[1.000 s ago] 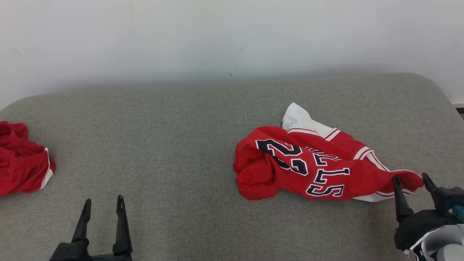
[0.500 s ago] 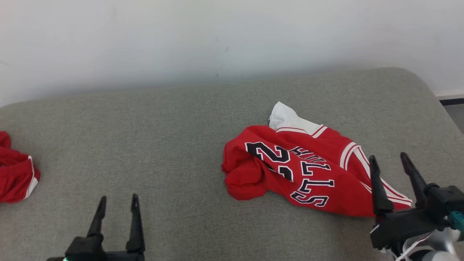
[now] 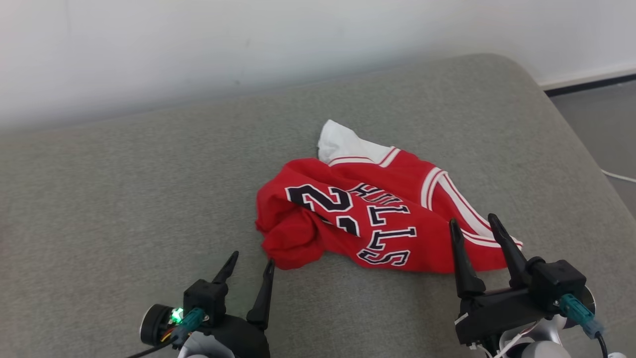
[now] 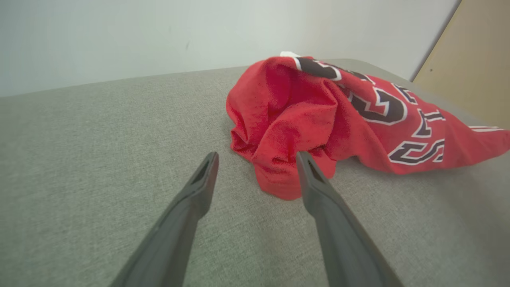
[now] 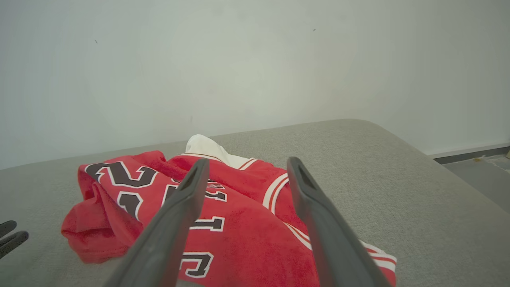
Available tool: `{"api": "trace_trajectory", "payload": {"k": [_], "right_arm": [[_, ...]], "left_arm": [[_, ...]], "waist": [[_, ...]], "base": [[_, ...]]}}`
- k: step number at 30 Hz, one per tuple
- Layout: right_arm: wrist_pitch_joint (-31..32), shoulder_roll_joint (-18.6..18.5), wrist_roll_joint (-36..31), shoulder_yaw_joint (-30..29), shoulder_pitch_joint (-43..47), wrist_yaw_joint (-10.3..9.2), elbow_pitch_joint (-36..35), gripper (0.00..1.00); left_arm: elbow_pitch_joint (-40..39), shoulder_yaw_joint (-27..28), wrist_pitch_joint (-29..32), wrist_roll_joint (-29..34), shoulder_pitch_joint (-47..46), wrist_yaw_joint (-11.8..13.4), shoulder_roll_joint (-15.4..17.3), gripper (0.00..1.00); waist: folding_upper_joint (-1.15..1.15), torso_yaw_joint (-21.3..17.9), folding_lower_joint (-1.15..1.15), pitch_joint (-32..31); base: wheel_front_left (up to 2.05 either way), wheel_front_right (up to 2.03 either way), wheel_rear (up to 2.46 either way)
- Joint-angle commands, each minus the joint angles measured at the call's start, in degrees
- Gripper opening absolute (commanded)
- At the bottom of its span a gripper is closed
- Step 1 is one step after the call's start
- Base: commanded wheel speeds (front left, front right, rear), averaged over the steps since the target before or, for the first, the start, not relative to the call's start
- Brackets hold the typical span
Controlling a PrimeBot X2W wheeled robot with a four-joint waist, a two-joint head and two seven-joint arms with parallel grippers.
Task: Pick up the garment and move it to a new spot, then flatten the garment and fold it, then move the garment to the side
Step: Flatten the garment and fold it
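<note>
The garment [image 3: 367, 214] is a red jersey with dark lettering and white trim, lying crumpled on the grey cushion [image 3: 124, 199] right of centre. My left gripper [image 3: 251, 261] stands open just short of the jersey's bunched near-left corner [image 4: 279, 139]. My right gripper [image 3: 472, 221] is open too, its fingertips over the jersey's near-right edge with the white stripes [image 5: 279, 187]. Nothing sits between either pair of fingers. A white inner layer [image 3: 343, 144] sticks out at the jersey's far side.
The cushion's rounded right edge [image 3: 561, 114] drops to a grey floor [image 3: 601, 114] with a thin cable [image 3: 618, 175]. A pale wall [image 3: 248, 40] runs behind the cushion. Open cushion stretches to the left of the jersey.
The camera has swung right, taking a second red cloth at the far left out of view. The left gripper has come across to the jersey's near edge, close to its corner; the right one, already at the jersey, has risen a little.
</note>
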Motion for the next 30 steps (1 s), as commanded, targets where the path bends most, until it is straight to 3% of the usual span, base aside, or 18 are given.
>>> {"api": "trace_trajectory", "payload": {"k": [1, 11, 12, 13, 21, 30], "right_arm": [[-0.5, 0.4, 0.3, 0.4, -0.6, -0.13, 0.5, 1.0], [-2.7, 0.7, 1.7, 2.2, -2.0, -0.13, 4.2, 1.0], [-2.9, 0.7, 1.7, 2.1, -1.9, -0.13, 4.6, 1.0], [-2.9, 0.7, 1.7, 2.1, -1.8, -0.13, 4.8, 1.0], [-2.7, 0.6, 1.5, 1.4, -0.1, -0.13, 5.8, 1.0], [-2.4, 0.7, 2.0, 0.6, 1.9, -0.13, 6.7, 1.0]], "left_arm": [[1.5, -0.3, -0.3, 0.1, -1.4, -0.5, -0.3, 1.0], [15.0, -1.1, -1.7, -0.8, -8.0, -4.6, -3.8, 1.0], [15.9, -0.8, -1.8, -0.6, -8.7, -4.5, -4.1, 0.45], [16.7, -0.7, -2.0, -0.3, -9.1, -4.2, -4.3, 0.0], [13.7, 3.0, -2.1, 1.1, -7.1, -2.5, -4.4, 0.0], [1.1, 9.8, -2.1, 4.5, 1.4, 0.9, 3.1, 0.0]], "waist": [[0.0, -3.0, -0.01, 2.3], [0.0, -5.7, -0.01, 3.6], [0.0, -5.6, -0.01, 3.3], [0.0, -5.4, -0.01, 3.1], [0.0, -1.2, -0.01, 0.0], [0.0, 7.7, -0.01, -3.3]], "base": [[0.0, 0.0, 0.0], [0.0, 0.0, 0.0], [0.0, 0.0, 0.0], [0.0, 0.0, 0.0], [0.0, 0.0, 0.0], [0.0, 0.0, 0.0]]}}
